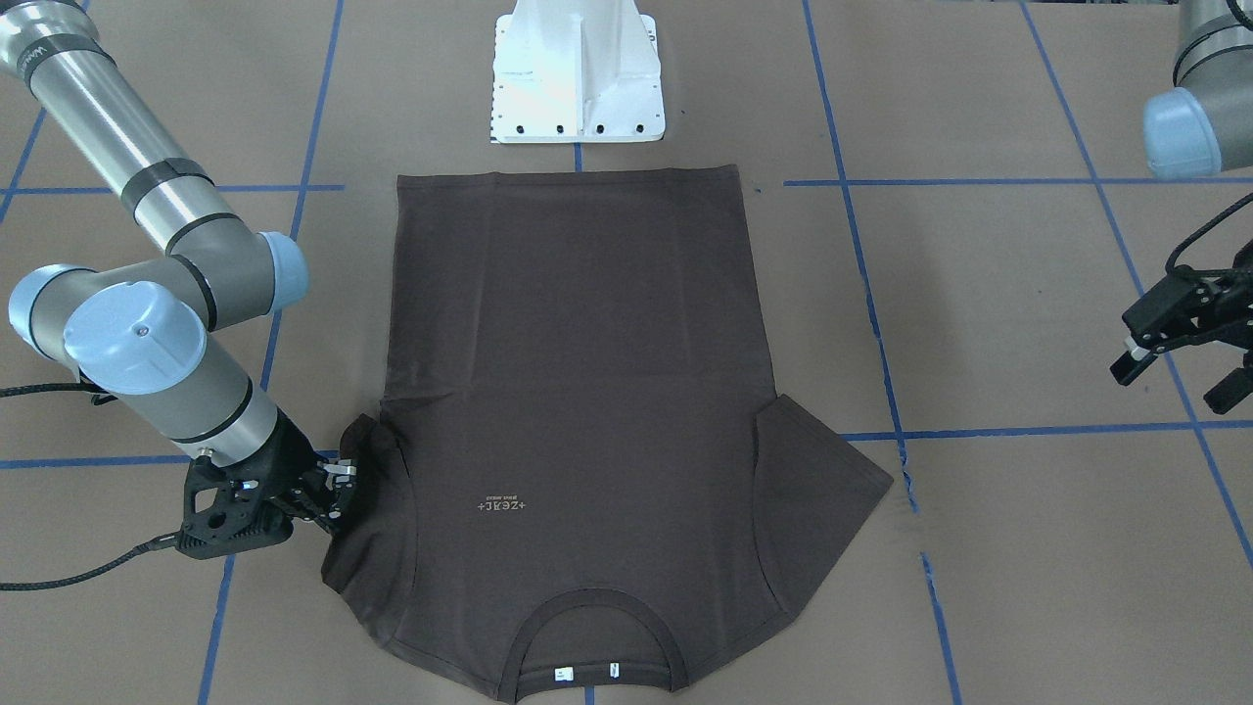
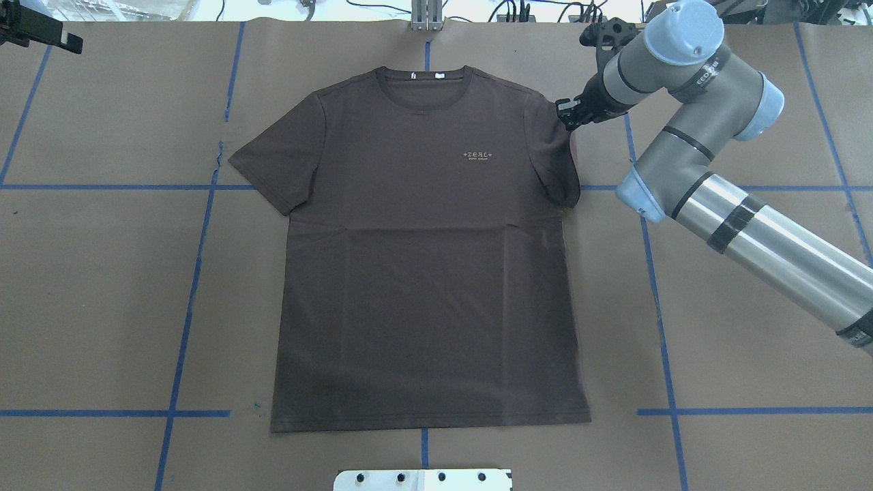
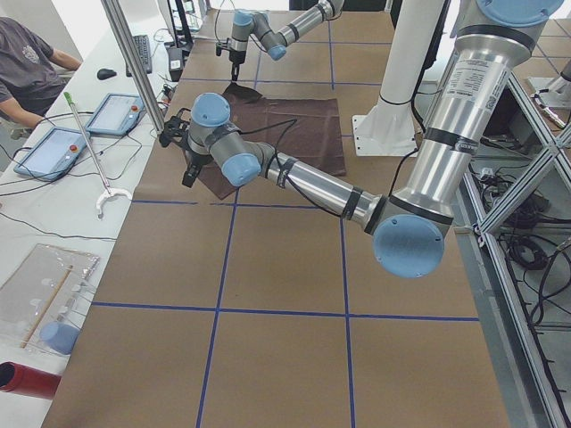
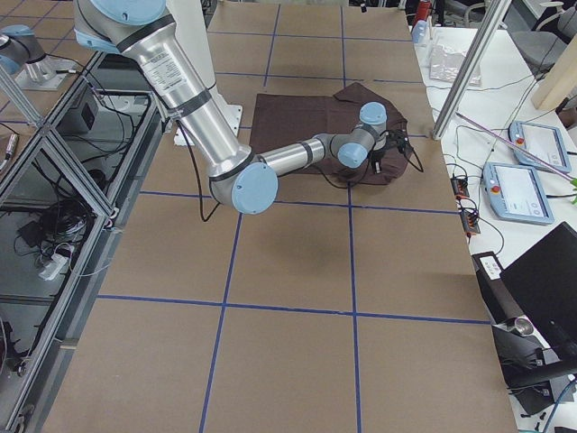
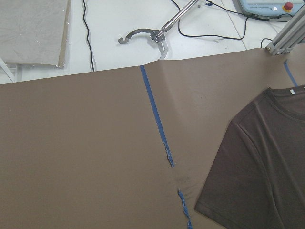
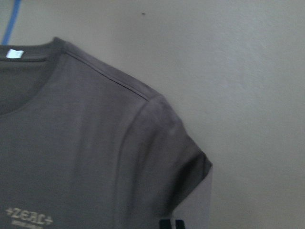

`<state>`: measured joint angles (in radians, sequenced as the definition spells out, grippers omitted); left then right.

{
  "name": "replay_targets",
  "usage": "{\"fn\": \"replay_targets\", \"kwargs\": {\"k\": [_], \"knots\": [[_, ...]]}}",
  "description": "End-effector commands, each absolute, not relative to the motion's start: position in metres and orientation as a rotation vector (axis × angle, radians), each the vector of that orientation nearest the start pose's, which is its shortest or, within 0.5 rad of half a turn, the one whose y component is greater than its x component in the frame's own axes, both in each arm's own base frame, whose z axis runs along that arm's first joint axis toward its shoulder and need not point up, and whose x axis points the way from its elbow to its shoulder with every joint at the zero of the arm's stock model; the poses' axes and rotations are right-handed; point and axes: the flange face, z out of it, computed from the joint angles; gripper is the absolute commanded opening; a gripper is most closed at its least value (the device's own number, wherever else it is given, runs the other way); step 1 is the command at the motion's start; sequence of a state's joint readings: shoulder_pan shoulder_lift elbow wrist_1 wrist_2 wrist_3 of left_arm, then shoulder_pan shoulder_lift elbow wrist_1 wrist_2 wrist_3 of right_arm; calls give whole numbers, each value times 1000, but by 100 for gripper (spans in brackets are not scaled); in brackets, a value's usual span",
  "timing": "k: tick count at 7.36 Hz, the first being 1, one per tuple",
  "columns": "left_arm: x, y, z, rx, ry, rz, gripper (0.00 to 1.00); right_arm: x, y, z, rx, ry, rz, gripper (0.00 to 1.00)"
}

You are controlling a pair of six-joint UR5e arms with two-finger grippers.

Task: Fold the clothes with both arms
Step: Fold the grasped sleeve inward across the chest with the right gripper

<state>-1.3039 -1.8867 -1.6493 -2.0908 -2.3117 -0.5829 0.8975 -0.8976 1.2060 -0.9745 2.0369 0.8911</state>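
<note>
Brown paper covered the bench (image 1: 1028, 568), marked into big squares by blue tape lines (image 1: 871, 313). The white pedestal base (image 1: 578, 88) stood at the robot's edge, just beyond the hem of the dark brown short-sleeved T-shirt (image 1: 578, 372). The T-shirt lay face up in the middle of the bench. Its ribbed round collar (image 1: 592, 602) and small white neck tags (image 1: 562, 674) were at the far edge from the robot, with pale chest lettering (image 1: 501, 505) on its front. Past that far edge ran a white side table (image 3: 53, 205) carrying two blue-edged tablet screens (image 3: 111, 114) and a long metal grabber tool (image 5: 152, 34). A person in a grey top (image 3: 27, 67) sat there, and a slanted aluminium post (image 3: 134, 62) rose close to the collar. The sleeve (image 1: 822, 490) on the robot's left lay spread flat. The other sleeve (image 1: 367, 548) was drawn in and bunched. The right arm (image 2: 750, 225) reached in low with its wrist bent, and its own wrist joints left that shoulder in view from overhead. The right claw (image 1: 338, 480) was closed on the edge of the bunched sleeve, and from the left end view the cloth stood up in a small peak under it. The left arm (image 3: 312, 183) stretched forward from a bent elbow. The left claw (image 1: 1170, 384) hung over bare paper, well apart from the T-shirt, with its fingers spread and holding nothing.
</note>
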Motion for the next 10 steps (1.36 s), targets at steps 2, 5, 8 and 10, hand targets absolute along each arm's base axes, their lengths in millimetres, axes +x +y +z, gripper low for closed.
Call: {"fn": "replay_targets", "kwargs": {"k": [2, 5, 8, 10], "knots": [[98, -610, 380, 511, 981, 58, 99, -499, -646, 276, 396, -939, -51, 0], [100, -612, 377, 502, 987, 41, 99, -530, -645, 268, 392, -918, -63, 100], [171, -621, 362, 517, 935, 15, 100, -521, -641, 256, 329, -974, -14, 100], [243, -605, 343, 504, 972, -61, 100, -493, -627, 248, 263, -976, -16, 100]]}}
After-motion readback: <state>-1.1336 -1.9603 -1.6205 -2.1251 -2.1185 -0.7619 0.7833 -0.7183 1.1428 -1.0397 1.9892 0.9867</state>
